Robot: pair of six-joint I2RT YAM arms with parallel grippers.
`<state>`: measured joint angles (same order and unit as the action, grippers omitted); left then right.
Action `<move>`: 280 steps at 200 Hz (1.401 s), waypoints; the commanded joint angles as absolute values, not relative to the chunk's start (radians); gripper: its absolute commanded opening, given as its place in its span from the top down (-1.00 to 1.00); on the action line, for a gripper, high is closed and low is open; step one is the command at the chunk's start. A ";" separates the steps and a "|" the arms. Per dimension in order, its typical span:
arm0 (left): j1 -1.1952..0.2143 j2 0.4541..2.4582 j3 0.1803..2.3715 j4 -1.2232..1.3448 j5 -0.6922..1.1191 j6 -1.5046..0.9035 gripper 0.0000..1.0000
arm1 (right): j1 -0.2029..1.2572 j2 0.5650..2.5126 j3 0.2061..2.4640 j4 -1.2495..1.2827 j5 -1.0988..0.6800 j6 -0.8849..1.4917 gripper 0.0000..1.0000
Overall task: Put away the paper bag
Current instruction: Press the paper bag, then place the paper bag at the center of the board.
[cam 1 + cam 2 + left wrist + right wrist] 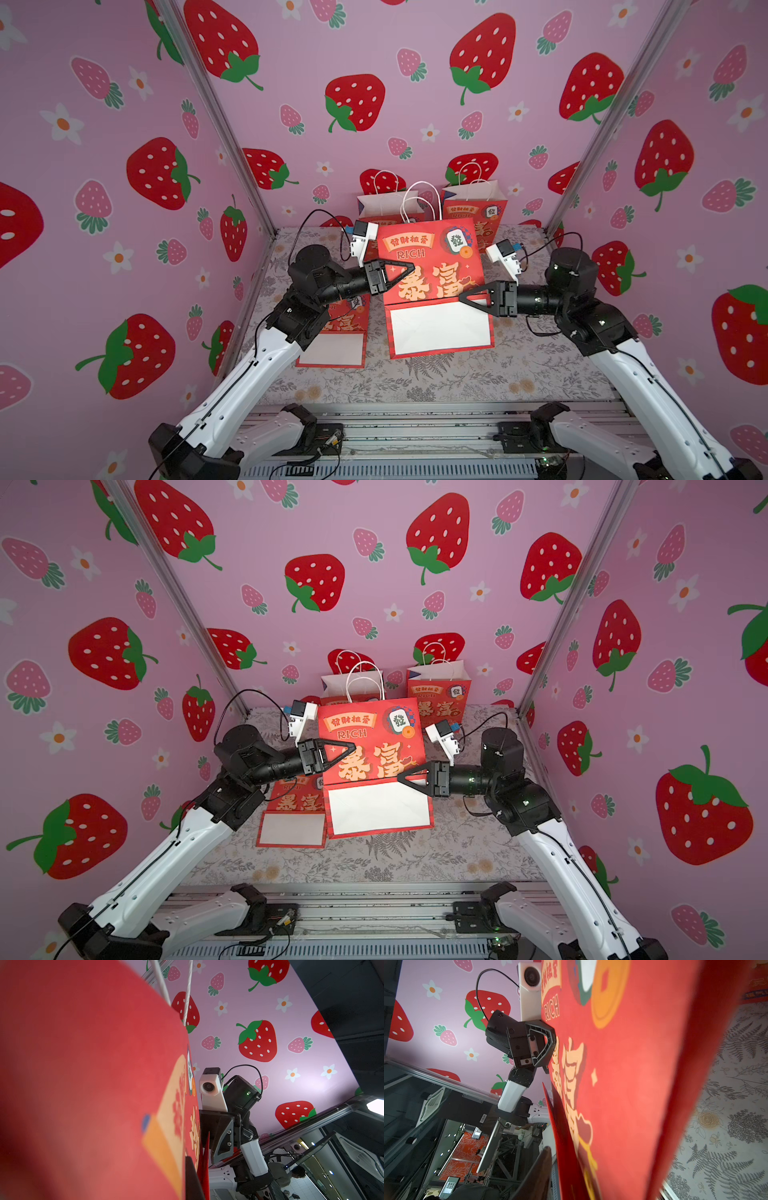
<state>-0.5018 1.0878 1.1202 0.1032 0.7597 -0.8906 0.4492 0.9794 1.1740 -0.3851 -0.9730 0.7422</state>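
One flattened red paper bag (434, 253) hung tilted above the middle of the desk (457, 382), its left edge pinched in the closed left end effector (410, 265). The right end effector (461, 297) overlapped its right edge; I could not tell its grip. A second folded bag (332, 351) lay flat beneath the left arm.

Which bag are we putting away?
Find the floral table, then its middle. The flattened red bag is held up, white base toward the camera. Unlike the upright bags behind and flat bag beside, the left hand pinches its edge.
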 commanded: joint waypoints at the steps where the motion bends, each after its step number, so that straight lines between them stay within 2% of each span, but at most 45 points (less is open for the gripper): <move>1: -0.502 1.080 1.105 0.136 0.768 -0.886 1.00 | 0.455 0.990 1.170 -0.331 -0.986 0.755 0.18; 11: -0.502 1.078 1.102 0.137 0.769 -0.887 1.00 | 0.456 0.995 1.167 -0.316 -0.990 0.763 0.22; 36: -0.502 1.071 1.096 0.136 0.764 -0.885 1.00 | 0.464 1.001 1.163 -0.305 -0.990 0.767 0.65; 57: -0.502 1.072 1.097 0.121 0.765 -0.878 1.00 | 0.466 0.992 1.157 -0.326 -0.977 0.751 0.86; 64: -0.502 1.073 1.101 0.109 0.763 -0.871 0.92 | 0.466 0.985 1.151 -0.343 -0.963 0.740 0.94; 70: -0.502 1.071 1.104 0.092 0.760 -0.861 0.70 | 0.466 0.981 1.148 -0.362 -0.948 0.727 1.00; 107: -0.502 1.034 1.122 -0.116 0.691 -0.735 -0.64 | 0.466 0.973 1.120 -0.551 -0.838 0.650 1.00; 113: -0.502 1.024 1.125 -0.171 0.669 -0.701 -0.78 | 0.466 0.967 1.106 -0.570 -0.818 0.645 1.00; 131: -0.500 0.985 1.130 -0.336 0.569 -0.607 -1.00 | 0.466 0.953 1.050 -0.599 -0.767 0.637 1.00; 156: -0.492 0.932 1.128 -0.515 0.426 -0.521 -0.99 | 0.466 0.942 0.954 -0.570 -0.715 0.664 1.00; 193: -0.477 0.876 1.126 -0.659 0.294 -0.486 -0.99 | 0.466 0.977 0.813 -0.398 -0.704 0.770 1.00; 243: -0.457 0.818 1.124 -0.753 0.186 -0.486 -0.99 | 0.472 1.130 0.747 -0.219 -0.703 0.807 1.00; 280: -0.448 0.789 1.113 -0.772 0.162 -0.501 -0.99 | 0.490 1.322 0.737 -0.063 -0.715 0.828 1.00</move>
